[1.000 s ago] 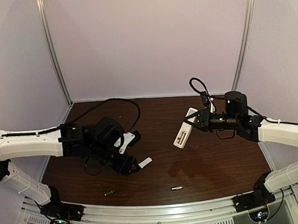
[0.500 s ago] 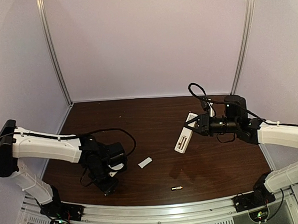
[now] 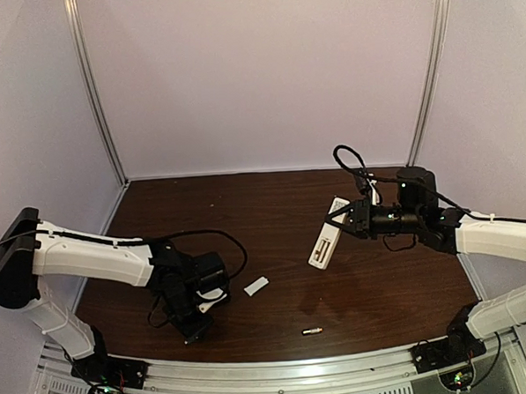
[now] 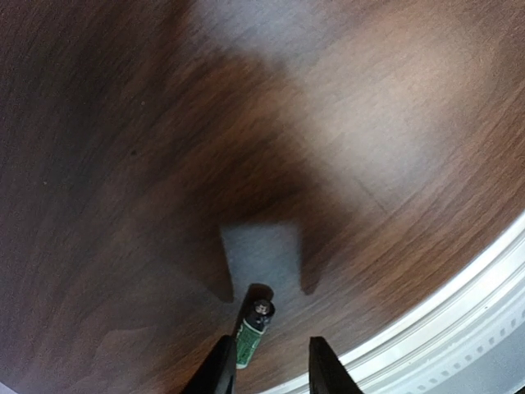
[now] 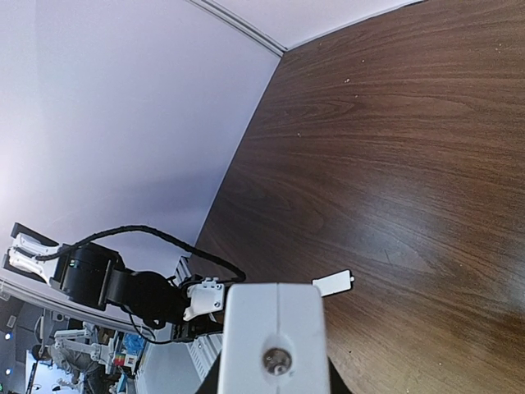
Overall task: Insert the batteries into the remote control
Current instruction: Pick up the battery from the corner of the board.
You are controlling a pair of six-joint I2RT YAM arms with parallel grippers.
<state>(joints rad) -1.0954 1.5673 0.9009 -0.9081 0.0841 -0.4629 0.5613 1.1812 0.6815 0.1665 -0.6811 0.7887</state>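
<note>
My right gripper [image 3: 345, 217] is shut on the remote control [image 3: 327, 234], a slim white bar held above the table with its open battery bay up; its end face fills the bottom of the right wrist view [image 5: 276, 341]. My left gripper [image 3: 194, 331] is low at the table's near left, open, its fingertips [image 4: 220, 371] straddling one battery [image 4: 251, 336], a small green and dark cylinder lying on the wood by the left finger. That battery is hidden under the gripper in the top view. A second battery [image 3: 312, 331] lies near the front edge, centre.
A small flat white cover piece [image 3: 256, 286] lies on the brown table between the arms, also in the right wrist view [image 5: 332, 283]. The metal front rail [image 4: 459, 320] runs close in front of the left gripper. Cables trail from both arms.
My left arm has swung down toward the front left and lowered its open fingers around the battery. The right arm holds the remote almost still.
</note>
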